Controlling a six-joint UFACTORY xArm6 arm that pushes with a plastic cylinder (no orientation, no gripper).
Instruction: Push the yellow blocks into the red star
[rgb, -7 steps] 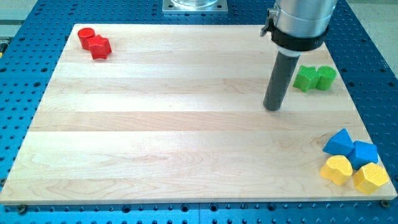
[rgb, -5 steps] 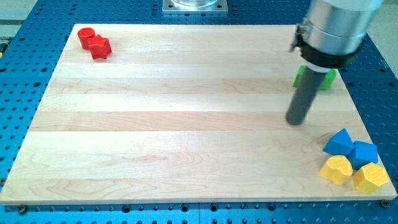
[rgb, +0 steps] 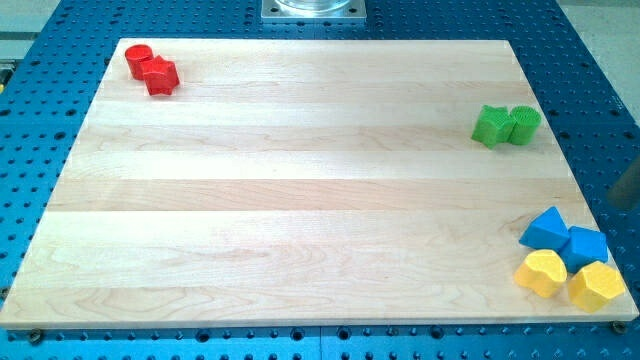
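Note:
Two yellow blocks lie at the board's bottom right corner: a heart-shaped one (rgb: 541, 272) and a blocky one (rgb: 597, 286) to its right, touching. The red star (rgb: 160, 76) lies at the board's top left corner, far from them, with a red cylinder (rgb: 139, 59) touching its upper left. Only a dark sliver of my rod shows at the view's right edge, off the board; my tip (rgb: 618, 204) is above and to the right of the yellow blocks and touches no block.
Two blue blocks, a triangular one (rgb: 546, 228) and a second one (rgb: 585, 246), sit directly above the yellow ones and touch them. A green star (rgb: 491, 126) and a green cylinder (rgb: 524, 123) lie together near the board's right edge. The wooden board (rgb: 300, 200) rests on a blue perforated table.
My rod has swept from the board's upper right, down and to the right, past the green blocks, and nearly out of view at the right edge. No block has moved.

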